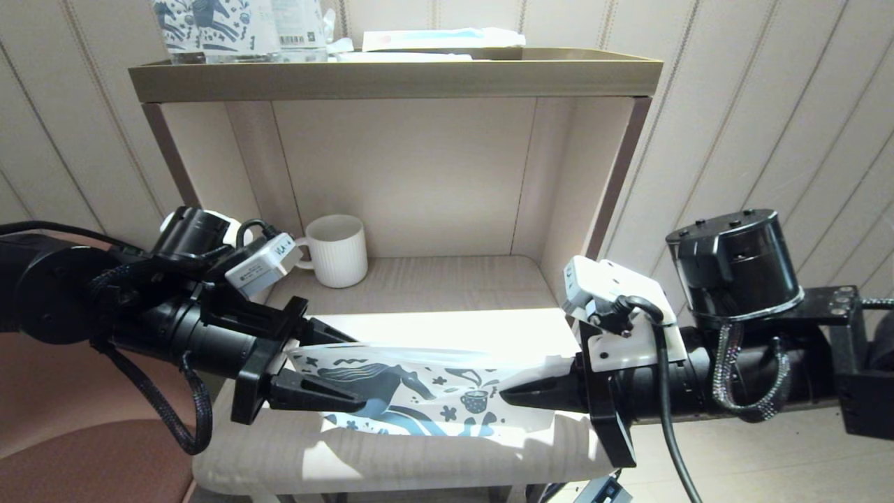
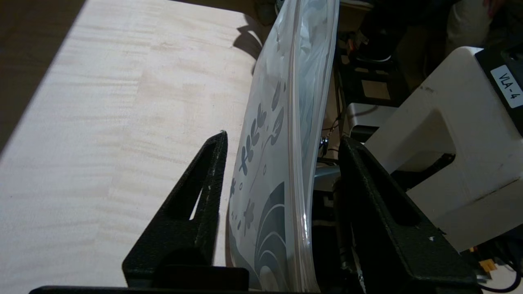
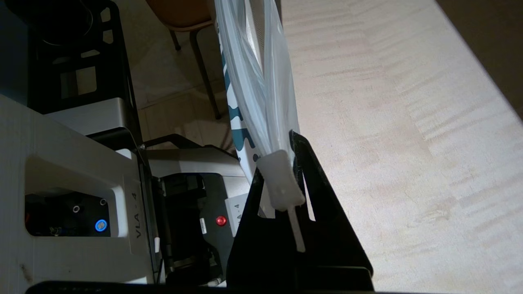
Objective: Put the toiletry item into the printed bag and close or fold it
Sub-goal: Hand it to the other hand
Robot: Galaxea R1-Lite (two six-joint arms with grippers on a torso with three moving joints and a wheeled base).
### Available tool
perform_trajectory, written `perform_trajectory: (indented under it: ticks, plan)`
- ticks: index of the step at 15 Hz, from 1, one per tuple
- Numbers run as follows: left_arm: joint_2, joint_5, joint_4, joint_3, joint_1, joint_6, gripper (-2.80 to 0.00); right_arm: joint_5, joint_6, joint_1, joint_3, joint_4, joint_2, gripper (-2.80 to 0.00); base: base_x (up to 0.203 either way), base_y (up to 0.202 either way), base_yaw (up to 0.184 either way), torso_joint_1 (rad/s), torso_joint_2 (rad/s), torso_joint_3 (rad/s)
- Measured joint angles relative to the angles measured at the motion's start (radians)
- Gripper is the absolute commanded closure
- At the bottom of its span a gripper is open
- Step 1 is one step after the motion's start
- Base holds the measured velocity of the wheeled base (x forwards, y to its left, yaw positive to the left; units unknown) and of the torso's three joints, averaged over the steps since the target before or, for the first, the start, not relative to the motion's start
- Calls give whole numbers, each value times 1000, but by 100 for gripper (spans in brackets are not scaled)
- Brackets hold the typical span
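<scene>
The printed bag (image 1: 419,398) (image 2: 278,143) (image 3: 253,61), white with a dark blue horse, cup and flowers, hangs stretched between my two grippers above the table's front edge. My right gripper (image 1: 506,392) (image 3: 278,159) is shut on its right end, with the white slider tab (image 3: 280,179) pinched between the fingers. My left gripper (image 1: 360,374) (image 2: 284,136) is open, its fingers standing either side of the bag's left end with gaps on both sides. The toiletry item does not show in any view; I cannot tell whether it lies inside the bag.
A ribbed white mug (image 1: 339,249) stands at the back left of the pale table (image 1: 433,286), under the shelf (image 1: 391,73). Upright horse-printed packs (image 1: 209,24) and a flat packet (image 1: 440,38) sit on the shelf top. A brown chair (image 1: 84,447) is at the left.
</scene>
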Motion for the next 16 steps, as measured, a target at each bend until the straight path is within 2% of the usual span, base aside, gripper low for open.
perform_trajectory:
  ticks: [5,8,11,12,13,14,16]
  plan:
    - [-28,6,-3,-12,1,-8,-280,-16,0,1,7,9,-9,0,0,0,0,0,0,0]
    - [-77,93,0,-19,1,-11,-280,-123,-1,16,-9,43,-25,0,0,0,0,0,0,0]
    - [-122,118,5,-27,1,-34,-280,-225,0,69,-59,165,-37,0,0,0,0,0,0,0]
    - [-134,121,5,-38,1,-62,-171,-241,0,80,-80,197,-41,0,0,0,0,0,0,0]
    - [-145,137,3,-47,1,-99,0,-260,0,87,-98,227,-46,0,0,0,0,0,0,0]
    - [-156,161,-1,-53,1,-129,0,-275,1,94,-111,252,-49,0,0,0,0,0,0,0]
    - [-173,184,-3,-56,1,-141,0,-298,1,115,-127,285,-56,0,0,0,0,0,0,0]
